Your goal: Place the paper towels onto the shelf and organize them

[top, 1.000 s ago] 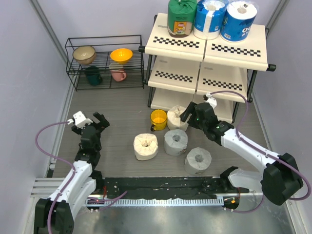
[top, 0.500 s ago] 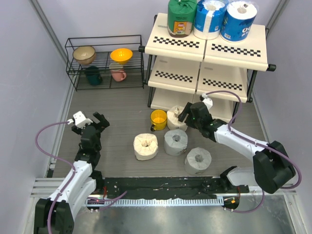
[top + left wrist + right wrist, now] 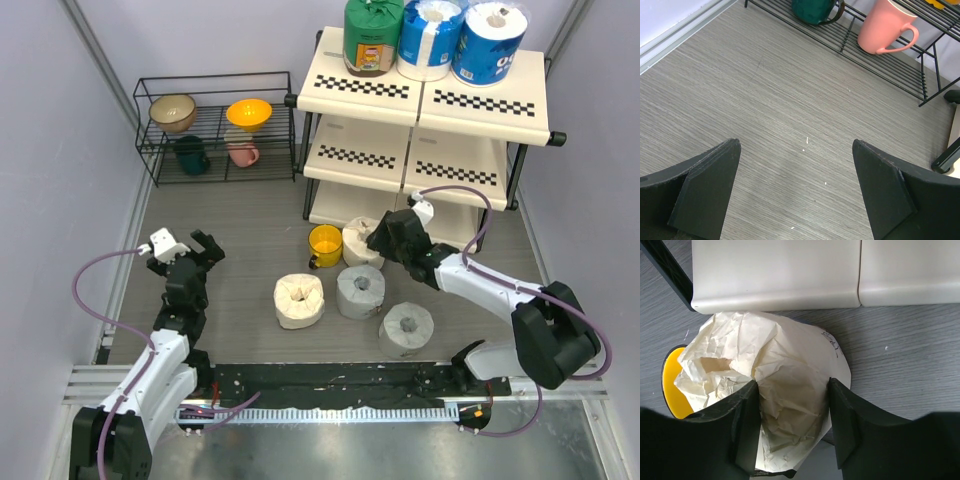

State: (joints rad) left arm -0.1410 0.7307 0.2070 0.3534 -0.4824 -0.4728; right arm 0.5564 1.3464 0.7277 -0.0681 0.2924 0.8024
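On top tier: green roll (image 3: 373, 38), left blue-and-white roll (image 3: 430, 38) and right blue-and-white roll (image 3: 488, 42) stand upright in a row along the far edge of the shelf (image 3: 470, 120), packed side by side.
Far cream roll: (image 3: 357, 240) upright on the table (image 3: 230, 230), just in front of the shelf's bottom tier. Top paper crumpled. Yellow cup (image 3: 324, 243) sits right against its left side.
Right gripper: (image 3: 385, 240) reaches in from the right and straddles the far cream roll. Wrist view shows a finger on each side with pads pressed into the wrap, so it is gripping the roll. Roll looks set on the table, not lifted.
Near cream roll: (image 3: 299, 300) upright on the table, near-left of the yellow cup, apart from it.
Left grey-white roll: (image 3: 360, 290) upright, just right of the near cream roll, just near of the far cream roll.
Near-right grey-white roll: (image 3: 406, 328) upright, nearest the arm bases, just beside the left grey-white roll.
Left gripper: (image 3: 186, 246) at the near left, jaws spread wide with nothing between them, over bare table, well apart from every roll.
Wire rack: (image 3: 212, 77) far left, low and black. Holds tan bowl (image 3: 173, 112), orange bowl (image 3: 249, 112), green mug (image 3: 190, 155), pink mug (image 3: 241, 153).
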